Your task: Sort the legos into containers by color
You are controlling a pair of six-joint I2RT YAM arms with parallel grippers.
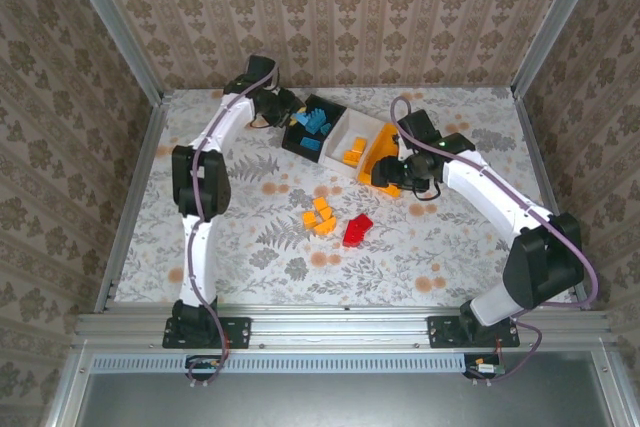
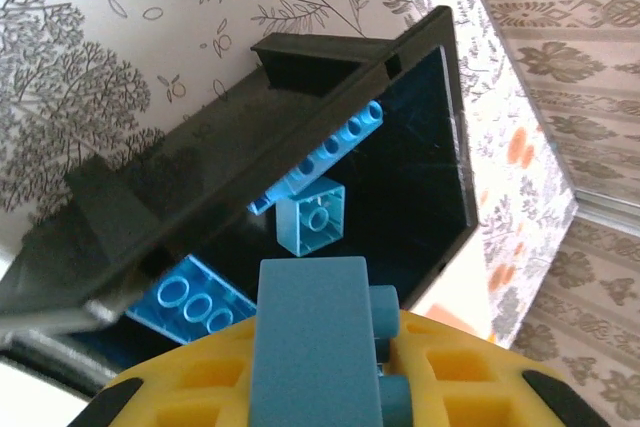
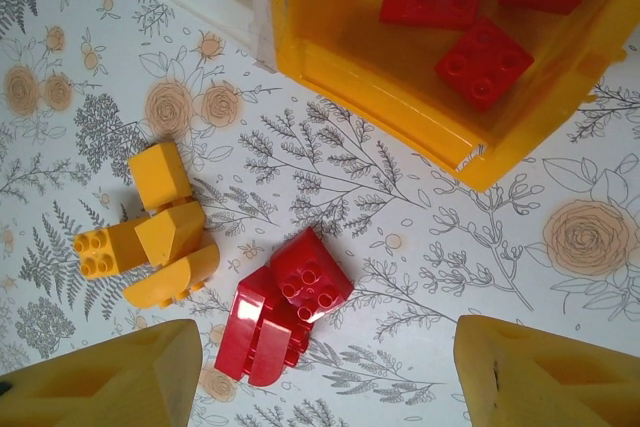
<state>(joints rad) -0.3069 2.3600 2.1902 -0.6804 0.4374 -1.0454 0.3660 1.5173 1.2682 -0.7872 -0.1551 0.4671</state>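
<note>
Top external: high at the near edge, looking down on whole table (image 1: 430, 247). Left wrist: close-up past held blue brick (image 2: 315, 337) into black bin (image 2: 200, 197). Right wrist: looks down on orange-yellow bin (image 3: 400, 107), red bricks (image 3: 285, 307); top shares both bins.

We count three bins: one black bin (image 1: 292, 143), one white bin (image 1: 345, 129) and one orange-yellow bin (image 3: 380, 97). The orange-yellow bin holds three red bricks (image 3: 483, 62). Three loose red pieces (image 3: 310, 277) lie on the table (image 1: 450, 247), with four loose yellow pieces (image 3: 160, 175) beside them. In the black bin we see three blue bricks (image 2: 312, 217), and a fourth blue brick (image 2: 315, 337) nearer the camera. The yellow pieces in the white bin (image 1: 352, 155) are too small for us to count.
</note>
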